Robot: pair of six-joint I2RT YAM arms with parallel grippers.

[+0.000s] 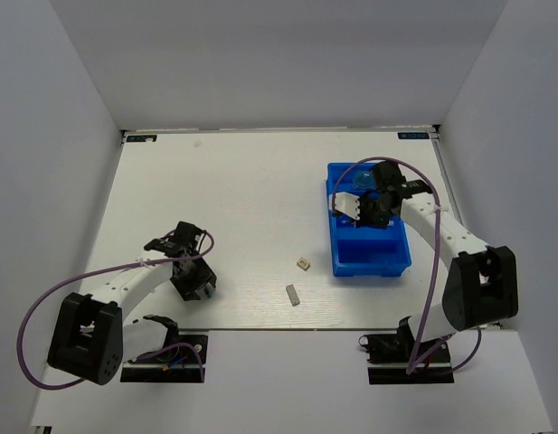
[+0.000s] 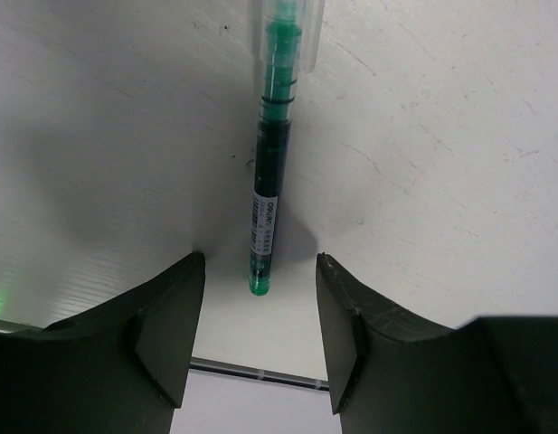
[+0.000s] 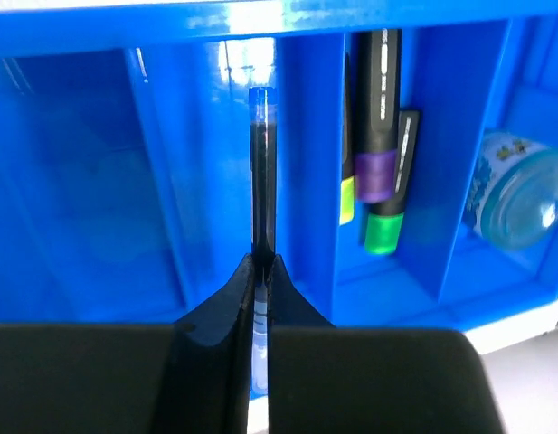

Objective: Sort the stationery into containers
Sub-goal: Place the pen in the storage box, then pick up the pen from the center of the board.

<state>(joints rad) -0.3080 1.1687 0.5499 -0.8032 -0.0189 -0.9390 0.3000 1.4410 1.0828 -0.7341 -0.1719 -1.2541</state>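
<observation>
My right gripper (image 3: 262,271) is pinched tight on a thin pen (image 3: 261,172); the barrel runs out ahead of the fingers along one compartment of the tray (image 3: 206,23). I judge it is held lengthwise so it can go down between the dividers without bridging them. In the wrist view the next compartment to the right holds markers (image 3: 378,136) with purple, green and yellow ends, and the one beyond holds a blue round piece (image 3: 518,194); like goes with like, and I see nothing else in this pen's slot. The dividers stand close on both sides, so sideways room is slight; straight up looks the free way out.

My left gripper (image 2: 258,271) hangs low with its jaws spread wide. A green pen (image 2: 271,172) lies on the table (image 2: 441,136) between them, untouched, its barrel along the gap so the fingers would close across it. Its near tip lies close to the table's front edge; open room is ahead and to either side. A beige eraser (image 1: 303,263) and a grey eraser (image 1: 293,294) lie apart from each other between the arms, near the tray's left side.
</observation>
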